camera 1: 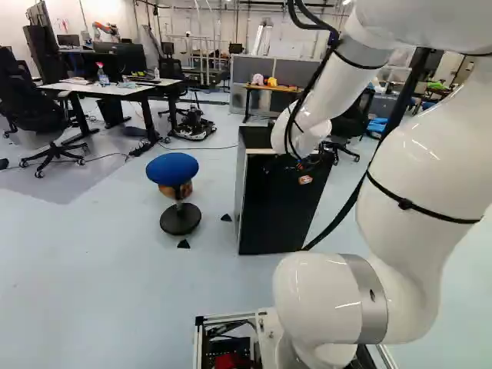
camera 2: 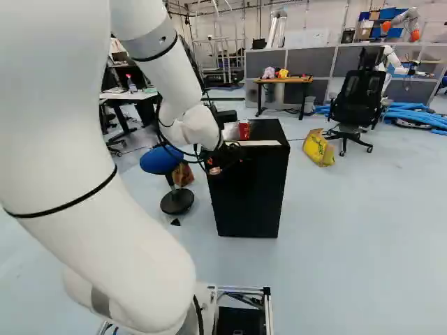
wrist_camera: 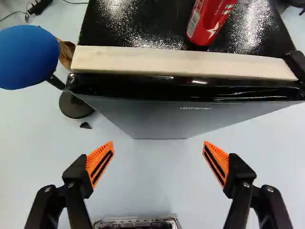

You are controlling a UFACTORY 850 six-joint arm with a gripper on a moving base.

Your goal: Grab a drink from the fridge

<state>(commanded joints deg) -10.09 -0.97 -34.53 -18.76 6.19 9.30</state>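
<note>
A black fridge [camera 2: 248, 199] with its door closed stands ahead of the base. On its top, a red can [camera 2: 244, 129] is upright behind a pale strip [camera 2: 262, 143] that runs along the front edge. My gripper [camera 2: 216, 167] is close to the fridge's front at its upper part. In the wrist view the gripper [wrist_camera: 158, 144] is open, its orange pads [wrist_camera: 217, 162] wide apart with only floor seen between them. The fridge door [wrist_camera: 190, 112] lies ahead of the fingers, and the can [wrist_camera: 209, 21] stands beyond the pale strip [wrist_camera: 181, 62].
A stool with a blue seat [camera 1: 172, 168] stands left of the fridge in the left base view. A yellow bag [camera 2: 318, 147] and an office chair [camera 2: 355, 105] are at the fridge's right in the right base view. Another robot [camera 2: 398, 63] is at the back.
</note>
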